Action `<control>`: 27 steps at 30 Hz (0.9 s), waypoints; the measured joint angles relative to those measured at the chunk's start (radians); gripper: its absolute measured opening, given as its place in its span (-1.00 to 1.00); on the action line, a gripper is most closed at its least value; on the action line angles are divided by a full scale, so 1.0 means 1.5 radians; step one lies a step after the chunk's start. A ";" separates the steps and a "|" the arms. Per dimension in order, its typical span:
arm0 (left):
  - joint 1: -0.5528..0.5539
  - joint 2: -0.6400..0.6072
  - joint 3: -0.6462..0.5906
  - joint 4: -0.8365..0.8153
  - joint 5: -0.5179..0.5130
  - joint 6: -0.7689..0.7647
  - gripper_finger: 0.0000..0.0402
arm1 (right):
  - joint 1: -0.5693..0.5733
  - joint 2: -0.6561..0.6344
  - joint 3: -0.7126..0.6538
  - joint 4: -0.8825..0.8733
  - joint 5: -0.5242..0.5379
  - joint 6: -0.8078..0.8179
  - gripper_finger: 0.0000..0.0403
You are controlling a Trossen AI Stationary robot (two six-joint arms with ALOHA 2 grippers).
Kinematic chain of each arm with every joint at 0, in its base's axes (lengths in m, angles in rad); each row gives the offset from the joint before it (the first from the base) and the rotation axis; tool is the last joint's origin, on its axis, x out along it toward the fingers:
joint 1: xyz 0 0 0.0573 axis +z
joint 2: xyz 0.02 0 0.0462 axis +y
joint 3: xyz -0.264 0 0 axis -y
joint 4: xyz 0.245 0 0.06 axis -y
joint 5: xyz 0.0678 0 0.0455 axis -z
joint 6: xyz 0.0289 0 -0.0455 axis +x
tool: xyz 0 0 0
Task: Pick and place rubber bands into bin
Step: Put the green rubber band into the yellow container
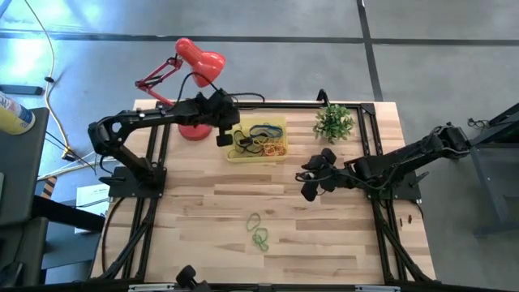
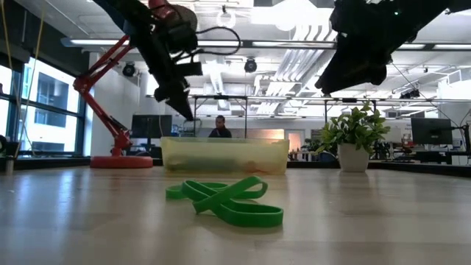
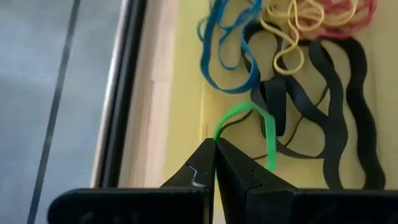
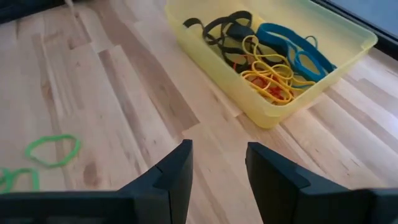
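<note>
We see the left gripper (image 1: 225, 136) held over the left end of the bin (image 1: 278, 122), its fingers (image 3: 231, 163) pressed together and pinching a green band (image 3: 268, 134) that loops out from the tips above the bin's contents. Under it in the left wrist view lie black bands (image 3: 348, 112), a blue band (image 3: 219, 53), yellow bands (image 3: 291, 37) and a red one (image 3: 348, 14), all inside the bin. The bin sits on the table (image 1: 324, 235) toward the far edge, between the lamp (image 1: 191, 65) and the plant (image 1: 334, 122). In the low view the left gripper (image 2: 180, 99) hangs just above the bin's (image 2: 224, 154) left end, clear of the rim. The right gripper (image 1: 311, 180) hovers above the table, right of centre and nearer than the bin, its fingers (image 4: 177, 171) spread apart with nothing between them. More green bands (image 1: 258, 229) lie loose on the table near its middle, closer to the front edge, well apart from the bin; in the low view they (image 2: 228, 200) lie overlapping in front of it.
</note>
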 joint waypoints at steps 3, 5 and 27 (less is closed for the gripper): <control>-0.010 0.023 0.000 0.003 -0.001 0.005 -1.00 | -0.010 0.000 0.000 0.007 0.000 0.000 -0.31; -0.010 0.031 -0.001 0.013 -0.011 0.006 -1.00 | -0.016 0.000 0.000 0.010 0.000 -0.001 -0.31; -0.010 0.037 -0.001 0.023 -0.050 -0.001 -0.74 | -0.021 0.000 0.000 0.007 -0.001 -0.007 -0.31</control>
